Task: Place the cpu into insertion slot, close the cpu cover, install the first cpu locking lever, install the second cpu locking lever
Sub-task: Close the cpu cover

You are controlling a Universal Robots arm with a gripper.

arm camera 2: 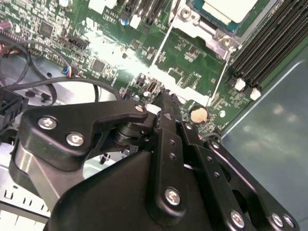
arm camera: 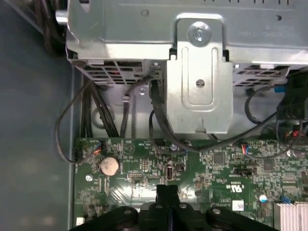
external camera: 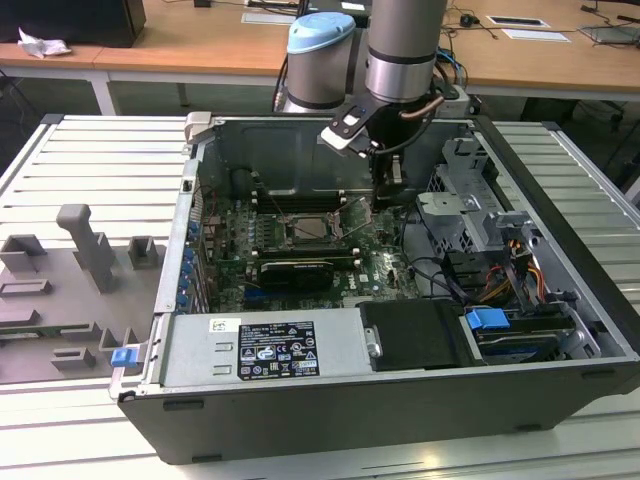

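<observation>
My arm drops steeply from above into the open computer case (external camera: 560, 215), wrist turned so that my gripper (external camera: 390, 190) hangs over the green motherboard (arm camera: 216, 168), beside the silvery drive cage (arm camera: 199, 82) and to the exterior view's right of the insertion slot (external camera: 298, 222). My fingers (arm camera 2: 166, 103) are pressed together with nothing between them, and in both wrist views their tips hover just above the board near the round coin battery (arm camera: 109, 165). The cpu (arm camera 2: 226, 7) lies pale and flat inside the slot's silvery frame, next to the long black memory slots (arm camera 2: 269, 43). The open cpu cover, a thin metal frame (arm camera 2: 161, 45), reaches out from the socket across the board. The cpu cover is not down yet.
</observation>
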